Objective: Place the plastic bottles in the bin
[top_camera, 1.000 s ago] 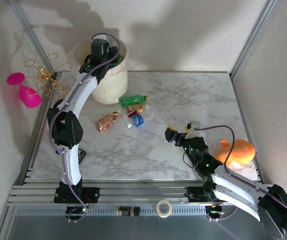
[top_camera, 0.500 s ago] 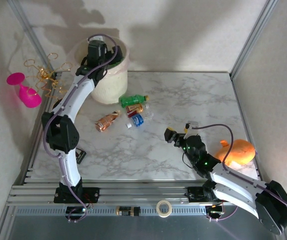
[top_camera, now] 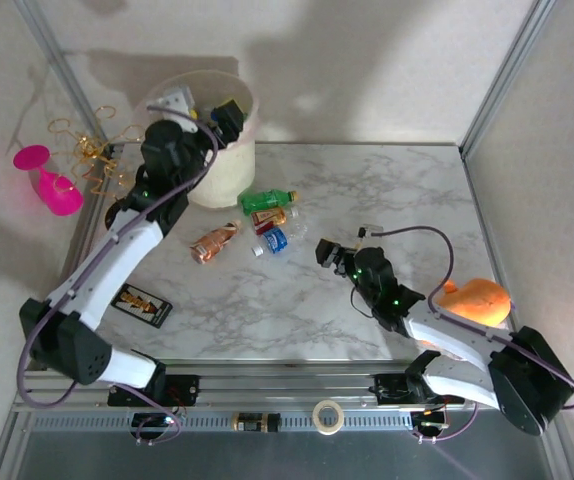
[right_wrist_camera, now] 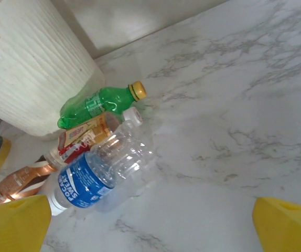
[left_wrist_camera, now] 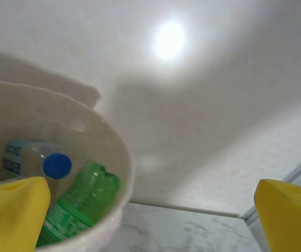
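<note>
**Status: both end effectors open; four bottles on the surface, two visible in the bin**

1. The surface (top_camera: 387, 190) is a marble-pattern slab. The bin (top_camera: 229, 175) stands at its far left corner.

2. Left end effector (top_camera: 225, 118): positioned over the near right part of the bin rim (left_wrist_camera: 121, 157). The jaws stand wide apart with nothing between them. In the left wrist view, two bottles lie inside the bin, below and to the left of the end effector (left_wrist_camera: 150, 220):
   - binned green bottle (left_wrist_camera: 79, 202), leaning against the inner wall;
   - blue-cap bottle (left_wrist_camera: 35, 160), clear, just beside it on the left.

3. Right end effector (top_camera: 329, 252): low over the middle of the surface, aimed toward the bin (right_wrist_camera: 30, 63). The jaws are spread wide and empty (right_wrist_camera: 150, 226).

4. A cluster of bottles lies between the right end effector and the bin, apart from the fingers:
   - blue-label bottle (top_camera: 277, 238) (right_wrist_camera: 100, 170), clear, nearest the end effector;
   - red-label bottle (top_camera: 270, 217) (right_wrist_camera: 85, 137), touching the blue-label bottle;
   - loose green bottle (top_camera: 267, 200) (right_wrist_camera: 95, 102), yellow cap, just beside the bin wall;
   - copper bottle (top_camera: 213, 243) (right_wrist_camera: 9, 181), left of the cluster, near the bin base.
</note>
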Controlling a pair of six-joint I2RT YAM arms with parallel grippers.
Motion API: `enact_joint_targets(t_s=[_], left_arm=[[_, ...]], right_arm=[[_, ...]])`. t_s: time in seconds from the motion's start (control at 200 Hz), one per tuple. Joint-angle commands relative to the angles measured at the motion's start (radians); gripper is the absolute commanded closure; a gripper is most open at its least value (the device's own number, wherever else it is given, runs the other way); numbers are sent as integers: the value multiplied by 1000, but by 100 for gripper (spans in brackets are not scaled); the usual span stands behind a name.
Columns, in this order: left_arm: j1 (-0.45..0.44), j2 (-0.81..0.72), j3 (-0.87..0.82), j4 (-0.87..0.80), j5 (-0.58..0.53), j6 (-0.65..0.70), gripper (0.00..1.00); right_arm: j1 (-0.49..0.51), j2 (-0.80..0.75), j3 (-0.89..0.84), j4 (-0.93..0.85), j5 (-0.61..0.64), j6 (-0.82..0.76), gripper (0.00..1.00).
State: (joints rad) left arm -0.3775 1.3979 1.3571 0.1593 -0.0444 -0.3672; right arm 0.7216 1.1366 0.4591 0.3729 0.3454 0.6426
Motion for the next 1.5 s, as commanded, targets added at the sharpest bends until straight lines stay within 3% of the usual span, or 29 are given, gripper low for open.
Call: enact_joint_targets(t_s=[0.0, 0.32, 0.566, 0.716, 1.031, 1.492], left_arm=[[-50, -84, -159, 134, 21, -51, 0], [-106, -282, -614, 299, 48, -202, 0], [-104, -359, -838, 287, -10, -270, 0], [-103, -393, -967, 336, -12, -352, 0], [-103, -393, -993, 338, -19, -331, 0], [-103, -355, -983, 354, 3, -323, 1]], right_arm=[[-7, 96, 86, -48, -46, 77, 1], [-5, 413, 284, -51, -308, 264, 1], [-5, 602, 423, -116, -335, 352, 1], [-7, 696, 549, -208, -282, 382, 1], [-22, 830, 712, -310, -226, 419, 3], [-63, 839, 686, -373, -163, 334, 17]])
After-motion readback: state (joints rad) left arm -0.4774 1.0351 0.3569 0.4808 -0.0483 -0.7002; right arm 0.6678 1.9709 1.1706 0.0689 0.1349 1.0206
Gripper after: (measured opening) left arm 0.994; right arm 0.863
